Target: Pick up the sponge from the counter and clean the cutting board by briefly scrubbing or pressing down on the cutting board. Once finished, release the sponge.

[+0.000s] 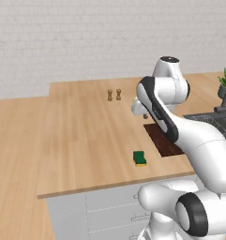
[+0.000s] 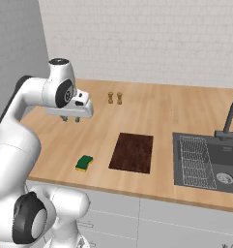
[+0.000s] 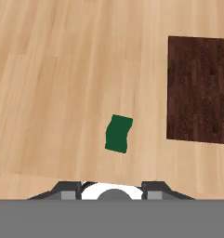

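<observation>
Plainly the chief risk lies in the descent: the small rectangular sponge with a dark green top and yellow underlayer point(image 2: 84, 163) lies alone near the front edge of the broad light wood-plank counter point(image 1: 77, 136), and a slightly off-centre or twisted approach could make one finger nudge it toward that edge instead of straddling it. It looks thin and soft, skewed to the plank lines, and apart from the flat dark reddish-brown rectangular cutting board point(image 2: 133, 152) beside it. Higher and farther back hangs the robot's two-finger gripper point(image 2: 70, 118), empty, its dark tips set a little apart, well above the wood. Beyond stand two small brown shakers point(image 2: 114, 98) near the white brick wall.
</observation>
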{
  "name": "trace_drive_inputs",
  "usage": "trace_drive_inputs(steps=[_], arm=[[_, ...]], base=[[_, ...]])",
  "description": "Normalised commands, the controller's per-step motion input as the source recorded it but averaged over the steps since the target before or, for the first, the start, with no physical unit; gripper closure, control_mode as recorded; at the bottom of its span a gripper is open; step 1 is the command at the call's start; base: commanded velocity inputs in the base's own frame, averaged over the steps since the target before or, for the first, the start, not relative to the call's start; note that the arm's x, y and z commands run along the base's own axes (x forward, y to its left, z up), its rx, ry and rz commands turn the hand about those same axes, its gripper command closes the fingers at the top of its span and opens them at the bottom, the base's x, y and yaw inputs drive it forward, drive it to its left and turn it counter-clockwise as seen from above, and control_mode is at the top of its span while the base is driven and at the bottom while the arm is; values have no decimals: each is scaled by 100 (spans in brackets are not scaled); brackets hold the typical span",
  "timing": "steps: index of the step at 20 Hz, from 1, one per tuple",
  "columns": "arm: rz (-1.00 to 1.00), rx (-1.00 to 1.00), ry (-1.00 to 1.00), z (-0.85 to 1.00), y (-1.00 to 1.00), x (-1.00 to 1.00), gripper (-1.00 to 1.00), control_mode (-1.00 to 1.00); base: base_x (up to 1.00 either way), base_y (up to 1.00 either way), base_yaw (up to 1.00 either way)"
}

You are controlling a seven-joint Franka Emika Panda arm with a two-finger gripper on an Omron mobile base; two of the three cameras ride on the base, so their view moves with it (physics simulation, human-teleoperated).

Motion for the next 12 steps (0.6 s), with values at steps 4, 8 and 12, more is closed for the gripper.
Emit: trace_drive_inputs(steps=[4, 8, 12], arm=[[0, 0, 10, -36, 0, -9, -100, -100], [-3, 0, 25, -89, 0, -10, -100, -100], [-10, 0, 28, -87, 0, 0, -100, -100]], base=[[0, 0, 0], [0, 0, 0], [0, 0, 0]])
